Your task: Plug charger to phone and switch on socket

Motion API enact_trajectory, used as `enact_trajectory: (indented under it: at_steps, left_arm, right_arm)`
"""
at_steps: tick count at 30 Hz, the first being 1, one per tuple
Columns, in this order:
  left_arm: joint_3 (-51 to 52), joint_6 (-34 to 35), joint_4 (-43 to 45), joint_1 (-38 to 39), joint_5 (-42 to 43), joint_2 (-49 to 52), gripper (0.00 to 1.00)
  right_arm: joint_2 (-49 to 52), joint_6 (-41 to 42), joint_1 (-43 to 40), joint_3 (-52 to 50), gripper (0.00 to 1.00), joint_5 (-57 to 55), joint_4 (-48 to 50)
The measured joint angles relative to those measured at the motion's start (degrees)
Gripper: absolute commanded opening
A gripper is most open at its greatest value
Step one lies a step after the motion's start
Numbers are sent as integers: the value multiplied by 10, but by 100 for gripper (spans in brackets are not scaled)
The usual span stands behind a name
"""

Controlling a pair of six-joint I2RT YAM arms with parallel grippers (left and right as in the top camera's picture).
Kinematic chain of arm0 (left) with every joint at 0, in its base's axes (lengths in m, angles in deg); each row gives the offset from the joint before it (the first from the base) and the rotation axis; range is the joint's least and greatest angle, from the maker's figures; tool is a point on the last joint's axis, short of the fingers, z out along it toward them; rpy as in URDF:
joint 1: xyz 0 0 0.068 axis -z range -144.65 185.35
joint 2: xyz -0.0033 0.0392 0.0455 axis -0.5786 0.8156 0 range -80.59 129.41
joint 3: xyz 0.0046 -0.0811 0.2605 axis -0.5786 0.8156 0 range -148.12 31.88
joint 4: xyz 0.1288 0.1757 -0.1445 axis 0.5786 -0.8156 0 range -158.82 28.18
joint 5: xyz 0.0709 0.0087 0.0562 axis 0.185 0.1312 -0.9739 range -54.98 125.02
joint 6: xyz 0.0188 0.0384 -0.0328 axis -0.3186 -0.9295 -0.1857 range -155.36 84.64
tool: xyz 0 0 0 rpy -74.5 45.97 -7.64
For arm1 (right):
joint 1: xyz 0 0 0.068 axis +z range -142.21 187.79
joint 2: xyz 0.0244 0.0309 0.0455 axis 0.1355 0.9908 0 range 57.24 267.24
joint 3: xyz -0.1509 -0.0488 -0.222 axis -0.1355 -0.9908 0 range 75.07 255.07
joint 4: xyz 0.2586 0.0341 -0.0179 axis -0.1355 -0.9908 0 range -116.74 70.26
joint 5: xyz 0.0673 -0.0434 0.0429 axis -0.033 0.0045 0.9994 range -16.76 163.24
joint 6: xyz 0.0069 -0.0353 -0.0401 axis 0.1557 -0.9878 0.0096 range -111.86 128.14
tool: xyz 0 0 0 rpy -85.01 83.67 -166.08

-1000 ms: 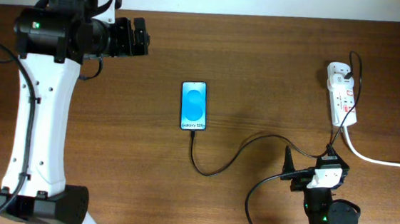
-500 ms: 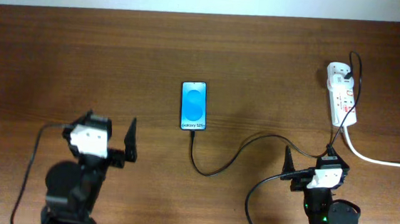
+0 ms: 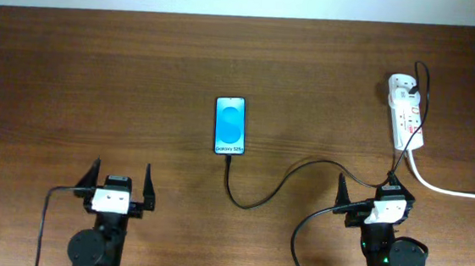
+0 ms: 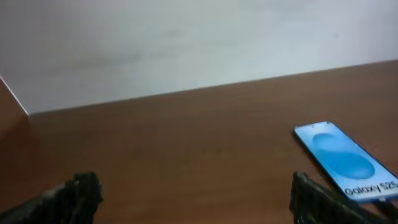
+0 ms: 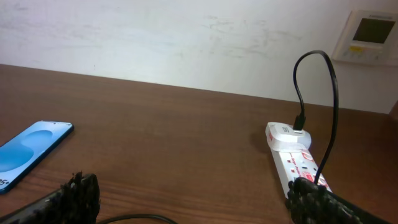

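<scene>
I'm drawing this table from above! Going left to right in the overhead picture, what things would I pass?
left gripper → phone → socket

Brown wood-grain table (image 3: pixel 139 83), slim phone (image 3: pixel 229 126) with bright blue screen and a paler oval, thin black cable (image 3: pixel 228 173), white red-marked power strip (image 3: pixel 406 116).

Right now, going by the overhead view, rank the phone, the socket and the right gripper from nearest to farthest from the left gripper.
Measured from the left gripper, low on the left:
1. The phone, in the middle, up and to its right.
2. The right gripper, level with it, low on the right.
3. The socket, far right, beyond the right gripper.
</scene>
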Motion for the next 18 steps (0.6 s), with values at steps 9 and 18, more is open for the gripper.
enact_trajectory:
  at_steps: [9, 18]
  left_arm:
    - [1, 0, -5, 0, 0, 0, 99]
    - [1, 0, -5, 0, 0, 0, 99]
  right_arm:
    - [0, 0, 0, 0, 98, 0, 0]
    - [0, 0, 0, 0, 98, 0, 0]
